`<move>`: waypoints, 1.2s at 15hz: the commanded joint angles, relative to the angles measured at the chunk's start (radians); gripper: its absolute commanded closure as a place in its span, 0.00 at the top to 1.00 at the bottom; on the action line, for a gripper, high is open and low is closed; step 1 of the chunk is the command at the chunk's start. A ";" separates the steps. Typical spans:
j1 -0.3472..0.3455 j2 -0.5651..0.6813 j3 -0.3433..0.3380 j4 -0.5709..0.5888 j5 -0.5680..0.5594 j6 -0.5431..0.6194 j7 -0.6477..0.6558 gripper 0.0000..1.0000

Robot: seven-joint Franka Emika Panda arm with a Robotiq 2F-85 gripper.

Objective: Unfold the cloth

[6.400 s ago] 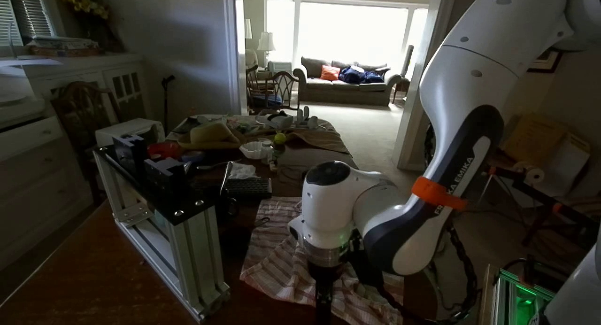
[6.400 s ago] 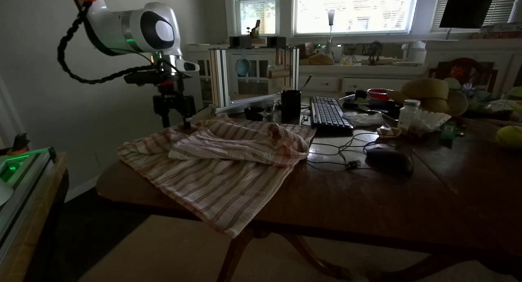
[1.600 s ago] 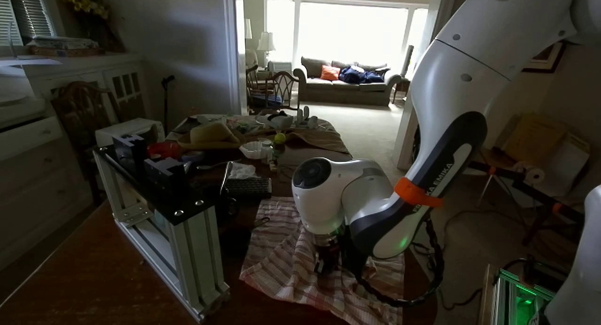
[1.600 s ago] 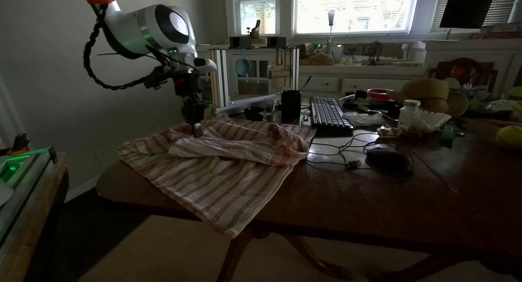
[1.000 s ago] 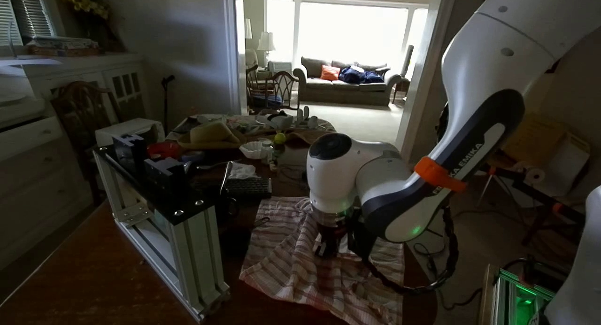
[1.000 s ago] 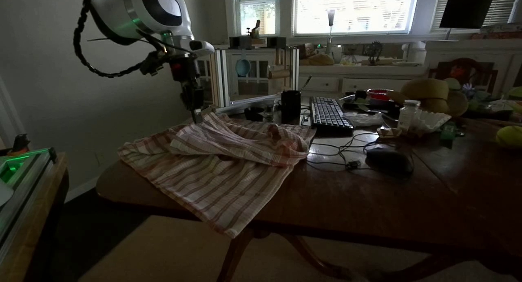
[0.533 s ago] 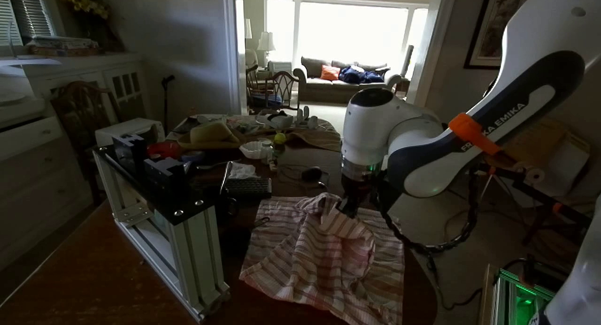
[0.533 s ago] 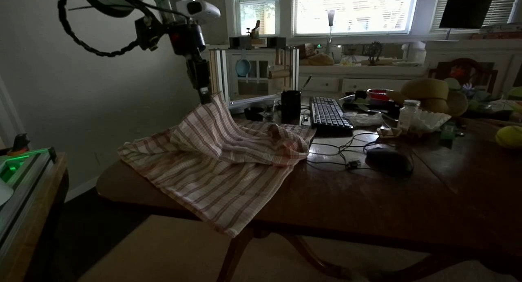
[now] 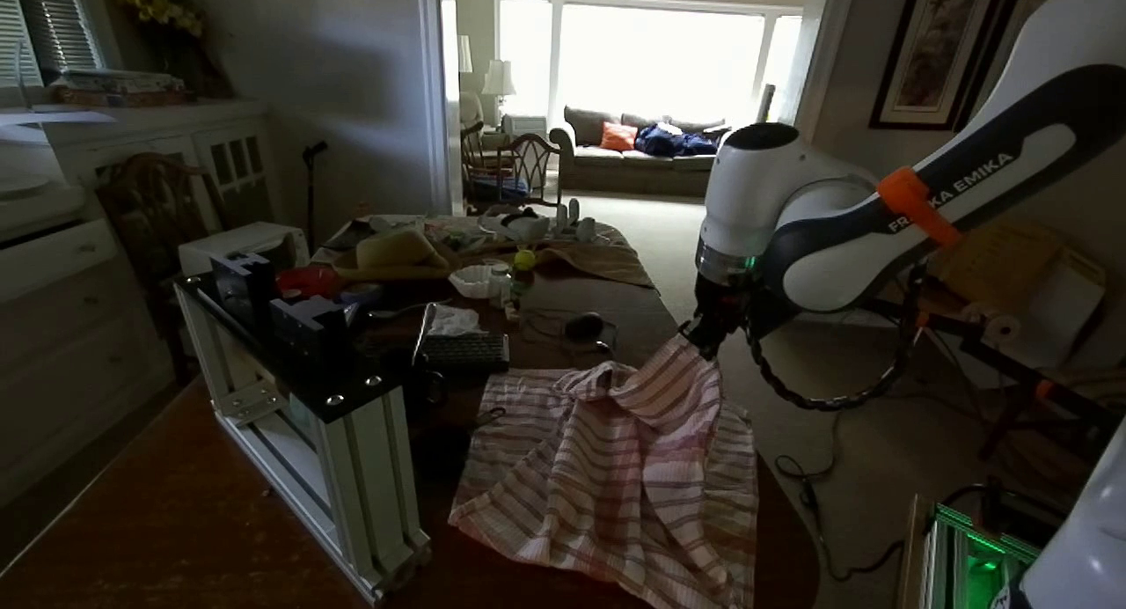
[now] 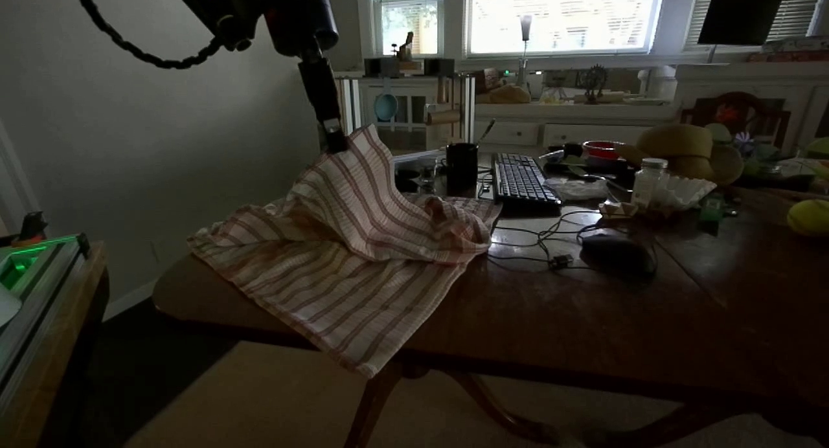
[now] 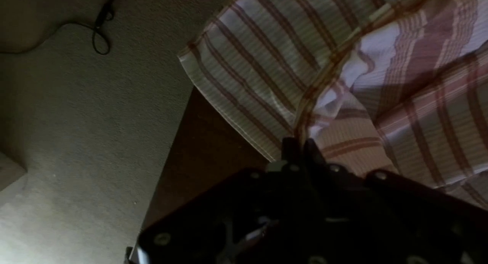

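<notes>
The cloth (image 9: 607,477), whitish with reddish-pink stripes, lies rumpled over the table's end in both exterior views. Above it, my gripper (image 10: 337,142) is shut on one edge of the cloth, which rises from the table as a slanting sheet. In the wrist view the pinched hem runs straight into my gripper (image 11: 302,144), between its two dark fingertips. A lower layer of the cloth (image 10: 363,299) stays flat, with one corner over the table's near edge. Folds bunch at the side by the keyboard, and the raised part hides some of the fabric behind it.
An aluminium frame (image 9: 308,433) stands on the table beside the cloth. A black mug (image 10: 462,166), a keyboard (image 10: 523,179), a mouse (image 10: 618,255) with loose cables and a glass jar (image 10: 649,179) sit past the bunched side. The table edge (image 11: 167,161) drops to carpet near the gripper.
The gripper, open above the cloth in the oldest frames, has since shut on it. Over the last second it has risen and swung toward the table's side edge, drawing the held edge up.
</notes>
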 commanded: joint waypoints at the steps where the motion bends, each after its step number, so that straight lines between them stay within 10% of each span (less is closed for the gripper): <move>1: -0.068 -0.062 -0.015 -0.065 0.028 -0.018 -0.012 0.01; 15: -0.270 0.078 -0.096 -0.071 -0.024 0.060 0.012 0.01; 18: -0.267 0.127 -0.104 -0.072 -0.041 0.088 0.036 0.32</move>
